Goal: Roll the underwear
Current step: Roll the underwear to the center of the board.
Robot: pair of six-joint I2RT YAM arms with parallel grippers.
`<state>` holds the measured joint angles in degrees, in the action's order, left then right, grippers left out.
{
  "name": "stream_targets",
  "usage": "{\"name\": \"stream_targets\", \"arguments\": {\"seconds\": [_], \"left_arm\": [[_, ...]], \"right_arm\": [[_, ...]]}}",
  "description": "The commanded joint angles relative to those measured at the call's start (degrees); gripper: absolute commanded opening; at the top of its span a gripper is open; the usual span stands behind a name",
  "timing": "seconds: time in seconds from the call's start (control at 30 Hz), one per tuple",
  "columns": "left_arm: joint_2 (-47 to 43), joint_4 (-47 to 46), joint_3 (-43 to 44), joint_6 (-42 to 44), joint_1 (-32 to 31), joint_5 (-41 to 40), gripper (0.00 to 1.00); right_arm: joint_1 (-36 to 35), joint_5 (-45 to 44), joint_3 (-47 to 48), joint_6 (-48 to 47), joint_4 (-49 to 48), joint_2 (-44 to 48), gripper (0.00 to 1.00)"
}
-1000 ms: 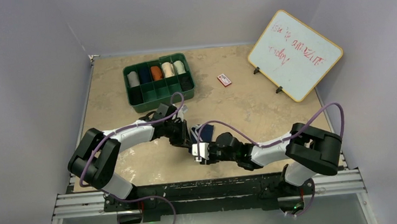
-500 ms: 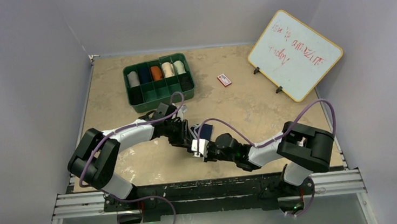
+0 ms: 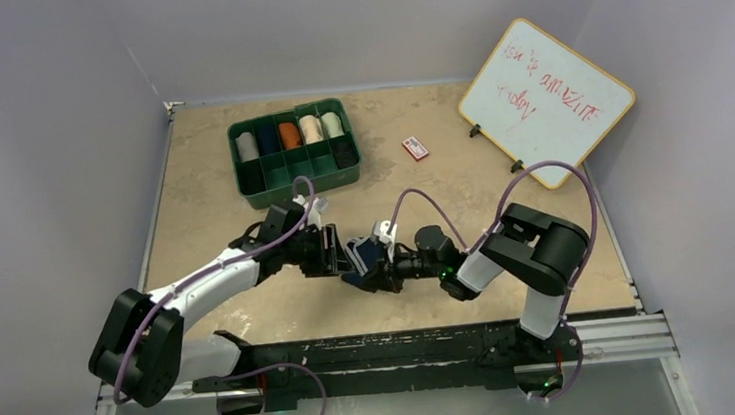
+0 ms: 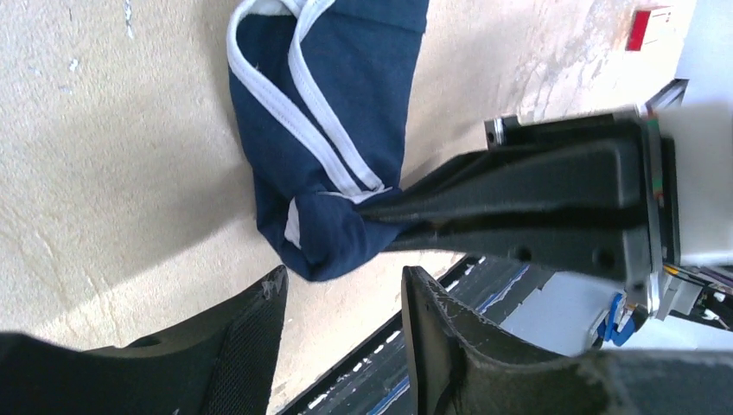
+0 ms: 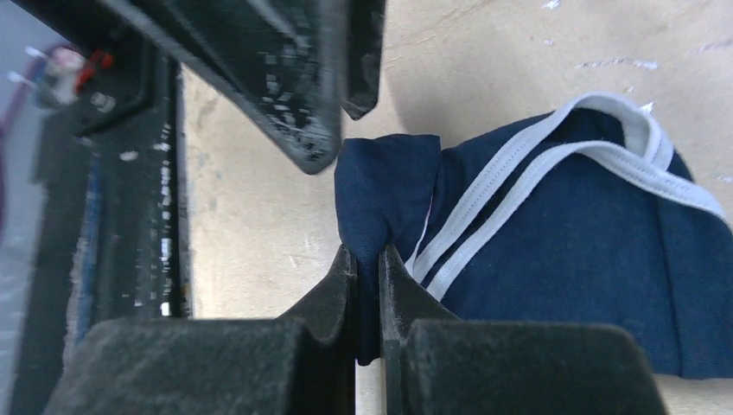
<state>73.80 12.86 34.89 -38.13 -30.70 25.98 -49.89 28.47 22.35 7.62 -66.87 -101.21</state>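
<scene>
Rolling barely begun: right fingers [image 5: 324, 303] clamp a folded edge of the navy underwear [image 5: 553, 251] (mostly unrolled). Beside it, left fingers [image 4: 441, 346] apart, empty.

A robot lab cell: bare partitions [image 3: 37, 146], aluminium rail [image 3: 387, 358], propped whiteboard [image 3: 547, 101].

Left gripper [image 4: 341, 298] crowds right gripper [image 5: 369, 259] — gap seemingly slim.

Pinching fold of navy, white-edged underwear [image 5: 562, 259] in right gripper [image 5: 368, 259]; left gripper [image 5: 341, 130] just above; tan table [image 5: 259, 225] beneath.
</scene>
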Motion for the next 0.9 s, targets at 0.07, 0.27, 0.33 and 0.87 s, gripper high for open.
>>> {"name": "stream_targets", "arguments": {"seconds": [0.07, 0.27, 0.33, 0.87], "left_arm": [[-3.79, -4.16, -2.98, 1.17, 0.29, 1.20, 0.49], [-1.37, -9.38, -3.17, 2.32, 0.29, 2.23, 0.49], [-0.15, -11.21, -2.64, 2.62, 0.32, 2.84, 0.49], [6.68, -15.68, -6.34, -6.53, 0.30, -3.99, 0.48]], "right_arm": [[5.48, 13.45, 1.37, 19.12, -7.99, -6.50, 0.05], [10.01, 21.44, 3.38, 31.03, -16.32, -14.59, 0.07], [11.06, 22.97, 3.88, 33.61, -19.32, -16.63, 0.07], [12.89, 24.93, 6.08, 35.58, -15.66, -19.47, 0.14]]}}
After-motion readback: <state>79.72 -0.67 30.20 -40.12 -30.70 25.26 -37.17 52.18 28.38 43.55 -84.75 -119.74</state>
